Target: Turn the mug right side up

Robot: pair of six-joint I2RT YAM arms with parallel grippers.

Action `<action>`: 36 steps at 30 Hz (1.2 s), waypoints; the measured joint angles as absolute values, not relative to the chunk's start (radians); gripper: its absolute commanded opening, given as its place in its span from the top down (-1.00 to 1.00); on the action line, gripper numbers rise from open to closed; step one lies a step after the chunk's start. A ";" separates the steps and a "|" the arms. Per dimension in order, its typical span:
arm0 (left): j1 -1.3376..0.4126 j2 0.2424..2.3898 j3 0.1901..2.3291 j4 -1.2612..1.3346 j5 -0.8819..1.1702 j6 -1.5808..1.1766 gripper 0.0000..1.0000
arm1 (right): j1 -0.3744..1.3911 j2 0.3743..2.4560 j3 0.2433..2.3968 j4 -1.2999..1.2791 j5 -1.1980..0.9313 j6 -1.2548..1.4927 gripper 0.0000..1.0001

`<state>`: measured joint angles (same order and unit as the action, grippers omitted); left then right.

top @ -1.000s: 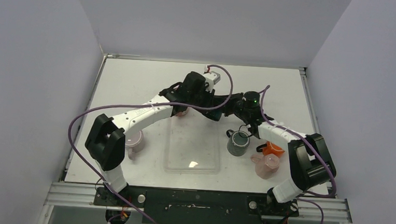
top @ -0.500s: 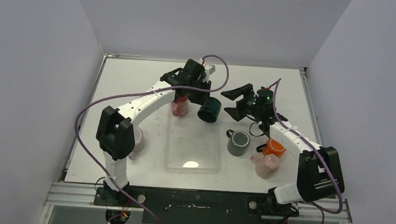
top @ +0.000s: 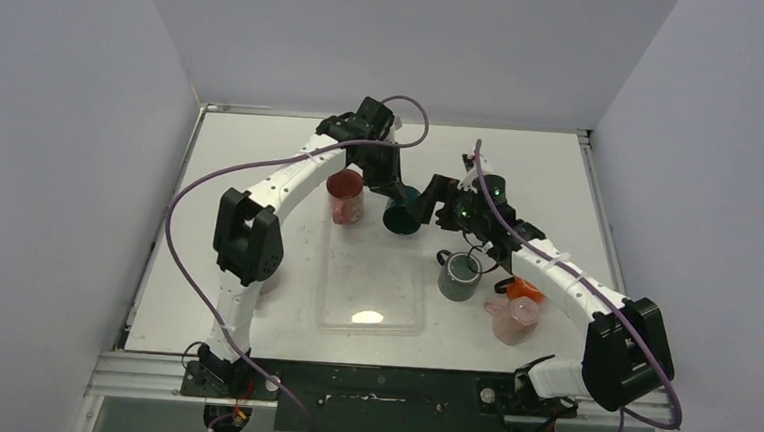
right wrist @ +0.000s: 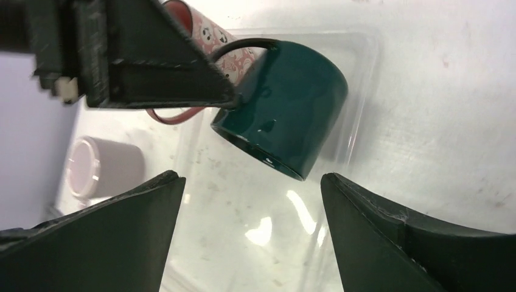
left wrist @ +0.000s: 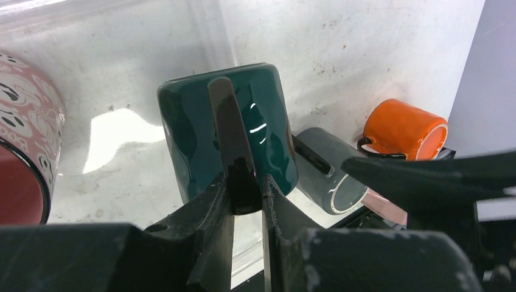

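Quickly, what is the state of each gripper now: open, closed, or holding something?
Left gripper: closed, holding the teal mug by its handle.
Right gripper: open, holding nothing.

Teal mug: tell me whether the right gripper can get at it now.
Probably yes. The right gripper is open and faces the teal mug with nothing between; the left gripper pinches only its handle, leaving the body free.

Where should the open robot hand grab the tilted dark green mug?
Its round body, clamped across, approaching from the side away from the handle. The teal mug hangs tilted with the left gripper pinching its handle, so only the smooth wall is free for the open right gripper.
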<state>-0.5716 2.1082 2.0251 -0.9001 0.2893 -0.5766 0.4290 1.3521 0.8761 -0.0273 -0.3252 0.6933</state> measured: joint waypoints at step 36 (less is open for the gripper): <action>-0.498 2.153 1.998 -0.918 0.390 -0.671 1.00 | 0.660 1.621 0.859 0.210 0.142 0.299 0.46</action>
